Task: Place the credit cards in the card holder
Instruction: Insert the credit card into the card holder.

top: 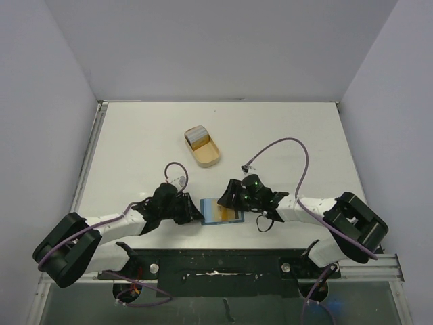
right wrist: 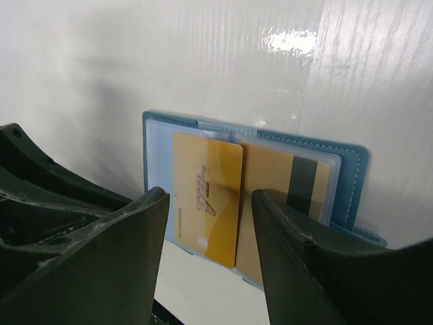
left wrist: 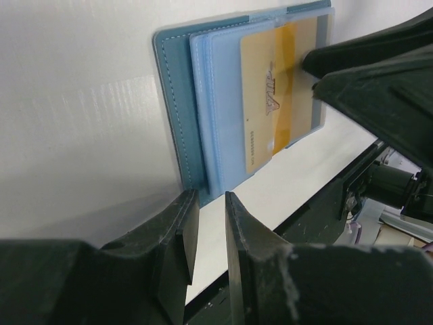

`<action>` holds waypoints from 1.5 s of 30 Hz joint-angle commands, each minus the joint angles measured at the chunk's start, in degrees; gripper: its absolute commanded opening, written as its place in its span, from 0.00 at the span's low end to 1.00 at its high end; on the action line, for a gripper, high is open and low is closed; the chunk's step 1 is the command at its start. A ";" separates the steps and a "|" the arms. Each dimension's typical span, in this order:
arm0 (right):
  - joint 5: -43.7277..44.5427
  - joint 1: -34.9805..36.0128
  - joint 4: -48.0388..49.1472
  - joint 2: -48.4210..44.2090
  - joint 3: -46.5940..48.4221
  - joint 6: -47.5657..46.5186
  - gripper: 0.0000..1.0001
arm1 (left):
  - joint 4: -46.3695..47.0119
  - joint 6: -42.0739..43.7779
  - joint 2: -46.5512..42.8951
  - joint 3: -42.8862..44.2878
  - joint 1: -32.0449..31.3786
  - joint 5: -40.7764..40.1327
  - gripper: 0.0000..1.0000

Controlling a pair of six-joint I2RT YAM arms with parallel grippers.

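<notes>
The teal card holder (top: 209,206) lies open on the table between my two grippers. One gold credit card (right wrist: 203,169) marked VIP rests on its light blue inside, its near end just inside the holder's edge (right wrist: 358,169). A second gold card with a dark stripe (right wrist: 301,183) sits under a clear pocket. My right gripper (right wrist: 210,200) is open, with the VIP card free between its spread fingers. My left gripper (left wrist: 211,196) is at the holder's (left wrist: 177,101) near edge, jaws a narrow gap apart with bare table showing between them. More credit cards (top: 197,135) stand stacked in the tan tray.
The tan oblong tray (top: 208,157) sits behind the holder, toward the table's middle. A purple cable (top: 291,145) loops over the table from the right arm. The right gripper's black finger (left wrist: 379,74) fills the upper right of the left wrist view.
</notes>
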 commanded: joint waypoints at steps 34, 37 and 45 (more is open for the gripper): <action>-5.94 3.10 13.54 3.96 -1.80 4.05 0.42 | 7.89 -1.31 0.12 0.15 -0.26 -0.53 0.21; -6.75 3.15 13.99 4.53 -1.85 4.28 0.38 | 6.69 -1.17 -0.45 0.60 -0.27 -0.98 0.21; -2.54 3.40 1.53 -0.45 2.17 0.89 0.34 | -0.57 0.82 -3.78 3.42 -0.11 -5.56 0.29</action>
